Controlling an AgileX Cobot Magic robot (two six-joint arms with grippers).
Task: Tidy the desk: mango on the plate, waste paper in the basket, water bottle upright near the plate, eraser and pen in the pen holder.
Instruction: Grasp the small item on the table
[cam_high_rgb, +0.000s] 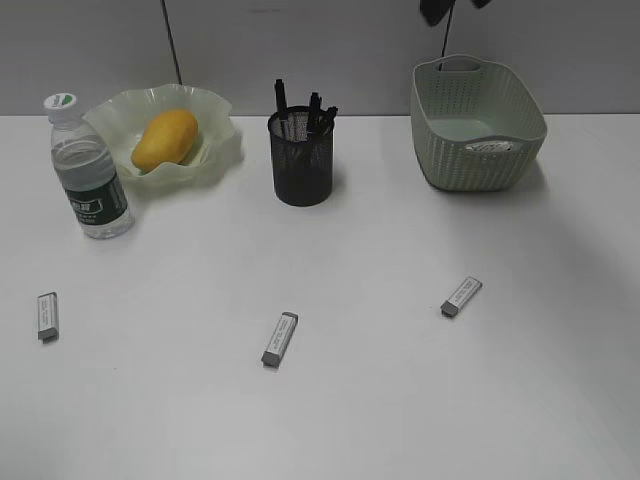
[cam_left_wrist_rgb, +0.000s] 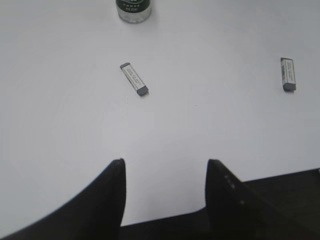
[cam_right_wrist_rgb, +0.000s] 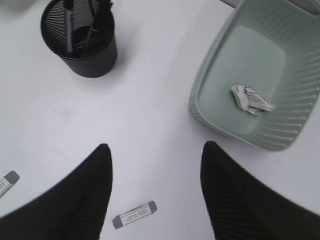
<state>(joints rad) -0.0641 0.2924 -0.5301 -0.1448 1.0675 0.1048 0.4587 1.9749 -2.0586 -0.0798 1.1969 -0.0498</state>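
On the desk (cam_high_rgb: 400, 420), from left to right, the water bottle (cam_high_rgb: 86, 170) stood upright just beside the plate (cam_high_rgb: 215, 150), which held the mango (cam_high_rgb: 165, 137). Next came the pen holder (cam_high_rgb: 301, 158) with dark pens in it, then the basket (cam_high_rgb: 477, 125) with the waste paper (cam_right_wrist_rgb: 251, 98) lying on its floor.

Three erasers lay loose nearer the front: the left eraser (cam_high_rgb: 47, 315), the middle eraser (cam_high_rgb: 280, 339) and the right eraser (cam_high_rgb: 461, 296). The left gripper (cam_left_wrist_rgb: 165, 167) hung with jaws apart and empty; the left eraser lay ahead of it, its long axis slanted. The right gripper (cam_right_wrist_rgb: 155, 152) was likewise spread and empty, apparently high above the desk, with the right eraser (cam_right_wrist_rgb: 134, 214) just below its fingers, lying nearly crosswise. Each arm seemed nearest its own side's eraser.
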